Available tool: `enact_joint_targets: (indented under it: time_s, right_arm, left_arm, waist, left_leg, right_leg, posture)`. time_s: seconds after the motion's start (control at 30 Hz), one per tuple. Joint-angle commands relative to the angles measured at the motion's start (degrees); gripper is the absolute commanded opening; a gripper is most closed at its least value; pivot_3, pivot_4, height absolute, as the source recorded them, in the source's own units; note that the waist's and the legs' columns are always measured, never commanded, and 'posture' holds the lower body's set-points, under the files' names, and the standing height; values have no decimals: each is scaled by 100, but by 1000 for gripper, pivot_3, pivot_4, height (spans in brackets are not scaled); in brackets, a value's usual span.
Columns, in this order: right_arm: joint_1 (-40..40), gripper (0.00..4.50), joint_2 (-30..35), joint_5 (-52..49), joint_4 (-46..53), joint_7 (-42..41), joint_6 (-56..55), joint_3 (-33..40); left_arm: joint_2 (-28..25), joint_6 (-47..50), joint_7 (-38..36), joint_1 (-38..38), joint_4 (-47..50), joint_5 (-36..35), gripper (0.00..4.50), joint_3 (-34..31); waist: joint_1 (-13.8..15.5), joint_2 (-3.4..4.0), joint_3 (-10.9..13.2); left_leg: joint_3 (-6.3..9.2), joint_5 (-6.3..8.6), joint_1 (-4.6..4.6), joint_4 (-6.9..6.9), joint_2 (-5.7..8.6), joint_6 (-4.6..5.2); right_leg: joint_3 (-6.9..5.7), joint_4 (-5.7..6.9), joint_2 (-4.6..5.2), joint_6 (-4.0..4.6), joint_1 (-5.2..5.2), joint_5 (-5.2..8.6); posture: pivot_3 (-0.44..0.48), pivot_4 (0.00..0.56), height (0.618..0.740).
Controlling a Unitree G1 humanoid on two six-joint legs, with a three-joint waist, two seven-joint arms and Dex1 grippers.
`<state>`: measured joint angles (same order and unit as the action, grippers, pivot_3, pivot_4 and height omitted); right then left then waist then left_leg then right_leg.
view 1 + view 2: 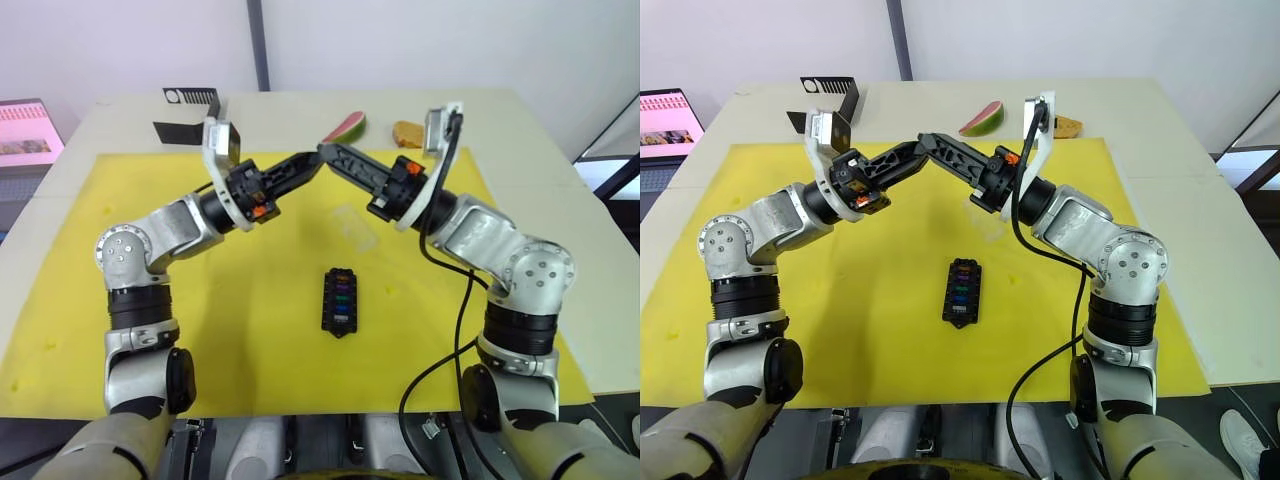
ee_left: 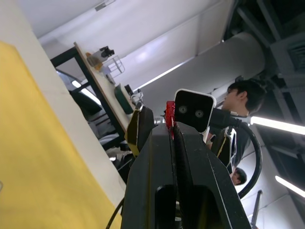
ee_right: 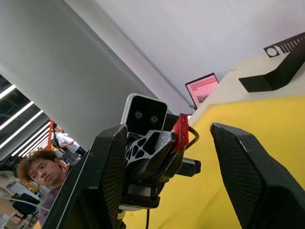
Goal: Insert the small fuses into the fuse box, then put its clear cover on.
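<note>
Fuse box partly loaded, cover pending

Fuse box (image 1: 339,300) is lying mid-mat, small fuses (image 1: 340,292) sitting in its slots. Clear cover (image 1: 355,226) is resting just beyond, at one o'clock. Left gripper (image 1: 318,160), fingers pressed together on a red fuse, is meeting right gripper (image 1: 326,152), fingers part open, above at twelve. Likely next: right gripper closing on the red fuse, left letting go.

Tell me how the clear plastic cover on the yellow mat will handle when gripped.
The clear rectangular plastic cover looks thin and hollow, so probably light and slightly flexible. Its glossy faces may slip between pads. Lying flat on the yellow mat, it likely slides instead of rolling.
</note>
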<state>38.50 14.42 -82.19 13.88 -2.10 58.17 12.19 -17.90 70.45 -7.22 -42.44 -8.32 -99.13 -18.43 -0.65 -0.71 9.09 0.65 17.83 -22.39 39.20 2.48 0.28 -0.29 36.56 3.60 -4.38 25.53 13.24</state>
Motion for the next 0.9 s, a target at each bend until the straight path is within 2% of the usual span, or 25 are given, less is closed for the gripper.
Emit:
enact_joint_targets:
  time_s: [0.03, 0.17, 0.23, 0.67, 0.8, 0.87, 0.9]
  right_arm:
    - [-33, 2963, 34, -143, 171, 20, -136, 3]
    - [-56, 2963, 79, -125, 172, -8, -166, -51]
    - [-39, 2413, 82, -130, 149, -18, -204, -43]
    - [-78, 2413, 193, -156, 178, 14, -234, -95]
    - [-90, 1284, 259, -84, 202, -3, -229, -194]
    - [-102, 289, 297, -36, 228, 21, -186, -285]
    - [-111, 25, 296, -16, 239, 36, -194, -312]
  left_arm:
    - [-95, -76, -67, -7, 184, -151, 0, 93]
    - [-112, -151, -66, -18, 167, -199, 0, 140]
    - [-138, -142, -100, -8, 175, -168, 0, 177]
    - [-239, -175, -272, 24, 164, -121, 0, 285]
    - [-258, -176, -311, 55, 177, -124, 0, 327]
    - [-261, -158, -338, 74, 195, -143, 0, 345]
    - [-262, -163, -344, 83, 200, -147, 0, 356]
  waist:
    - [-1, 0, 0]
    - [-3, 0, 0]
    - [-2, 0, 0]
    - [0, 0, 0]
    - [-3, 0, 0]
    - [-5, 1, 0]
    - [-4, 1, 1]
  left_leg:
    - [0, 0, 0, 0, 0, 0]
    - [0, 1, 0, -1, -1, 2]
    - [0, 1, 0, -1, -1, 3]
    - [0, 3, 0, -2, -2, 5]
    - [0, 4, 0, -3, -3, 7]
    - [0, 4, 0, -4, -3, 7]
    - [0, 4, 0, -4, -4, 7]
  right_leg:
    - [0, 0, 0, 0, 0, 0]
    - [0, -3, -1, 0, -1, 0]
    - [0, -4, -1, 0, -1, 0]
    - [0, -14, -2, 0, -6, 0]
    - [0, -16, -3, 0, -6, 0]
    - [0, -17, -3, 0, -7, 0]
    - [0, -18, -3, 0, -7, 0]
  posture:
    - [0, 150, 740]
    - [0, 150, 740]
    - [0, 150, 740]
    - [0, 150, 740]
    - [0, 150, 740]
    - [0, 150, 740]
    - [0, 150, 740]
